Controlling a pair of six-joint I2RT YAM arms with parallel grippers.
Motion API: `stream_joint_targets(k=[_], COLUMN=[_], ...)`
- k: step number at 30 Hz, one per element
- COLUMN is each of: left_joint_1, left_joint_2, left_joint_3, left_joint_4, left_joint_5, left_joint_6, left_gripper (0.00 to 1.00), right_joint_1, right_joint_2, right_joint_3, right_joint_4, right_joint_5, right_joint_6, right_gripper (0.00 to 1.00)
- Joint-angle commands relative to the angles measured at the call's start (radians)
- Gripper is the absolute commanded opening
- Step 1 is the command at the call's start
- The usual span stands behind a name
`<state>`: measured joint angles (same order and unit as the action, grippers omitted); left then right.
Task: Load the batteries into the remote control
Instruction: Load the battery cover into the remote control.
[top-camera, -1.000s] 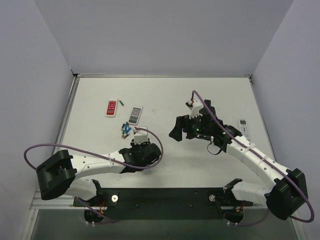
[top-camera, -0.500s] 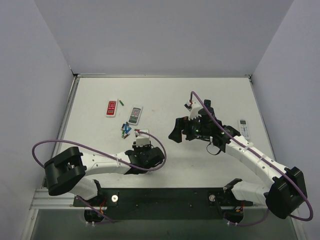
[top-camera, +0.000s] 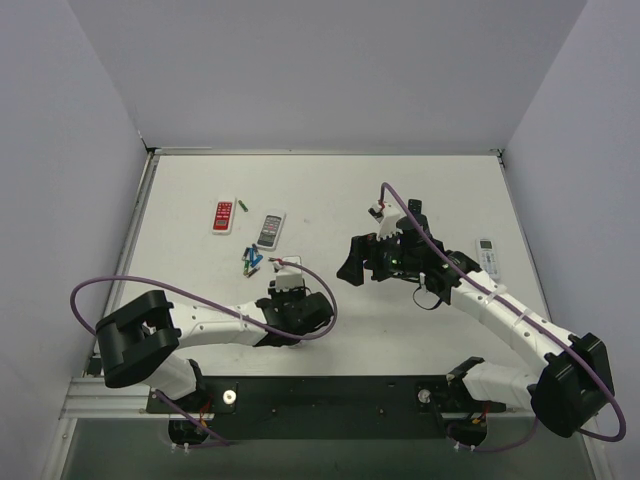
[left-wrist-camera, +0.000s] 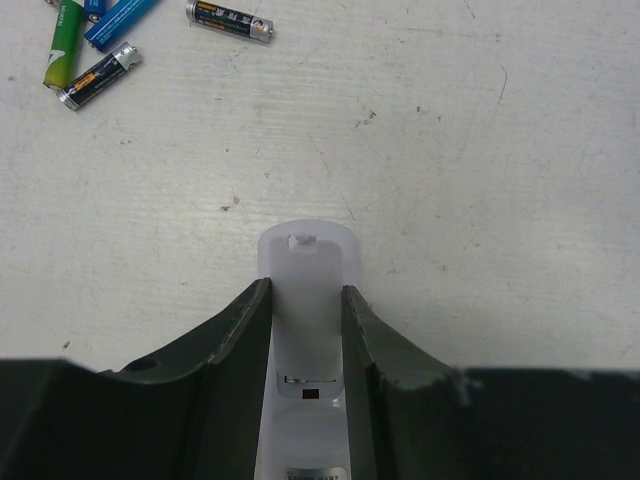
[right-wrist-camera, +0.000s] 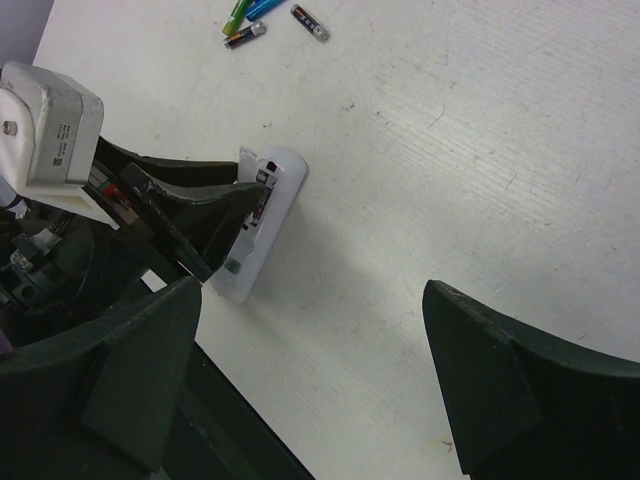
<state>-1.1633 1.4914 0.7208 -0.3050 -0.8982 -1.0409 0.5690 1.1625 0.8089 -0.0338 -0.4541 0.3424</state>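
My left gripper (left-wrist-camera: 305, 290) is shut on the battery cover of the slim white remote control (left-wrist-camera: 306, 262), which lies on the table with its battery recess facing up. In the top view the left gripper (top-camera: 293, 312) covers most of the remote. The remote also shows in the right wrist view (right-wrist-camera: 272, 192), with the left fingers (right-wrist-camera: 205, 215) clamped on its battery cover. Several batteries (left-wrist-camera: 98, 78) lie loose ahead and to the left, with green, blue and dark wraps. They also show in the top view (top-camera: 252, 262). My right gripper (right-wrist-camera: 312, 295) is open and empty, raised right of the remote (top-camera: 352, 262).
A red remote (top-camera: 223, 216) and a grey remote with dark buttons (top-camera: 270, 230) lie at the back left, with a lone green battery (top-camera: 243, 200) between them. A white remote with a display (top-camera: 487, 256) lies at the right. The table's near edge (right-wrist-camera: 250, 440) is close.
My left gripper has shifted a little right and nearer with the battery cover in it, and its elbow has swung right. The right arm has barely moved.
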Motion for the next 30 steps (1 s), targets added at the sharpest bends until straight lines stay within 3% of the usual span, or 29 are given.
stream_joint_targets(k=[1,20,30], left_joint_1=[-0.009,-0.022,-0.032], left_joint_2=[0.007,0.064,0.079], left_joint_3=[0.049,0.098,0.100], left_joint_4=[-0.011,-0.174,-0.144], left_joint_5=[-0.039,-0.056,-0.053], left_joint_6=[-0.068,-0.174,-0.173], left_gripper=[0.00,0.00,0.00], right_joint_1=[-0.011,-0.018,-0.021], right_joint_2=[0.008,0.006,0.003], right_joint_3=[-0.005,-0.019,-0.028], right_joint_4=[0.026,0.058,0.069], right_joint_5=[-0.020,-0.035,-0.043], right_joint_6=[0.001,0.009,0.017], right_gripper=[0.87,0.87,0.87])
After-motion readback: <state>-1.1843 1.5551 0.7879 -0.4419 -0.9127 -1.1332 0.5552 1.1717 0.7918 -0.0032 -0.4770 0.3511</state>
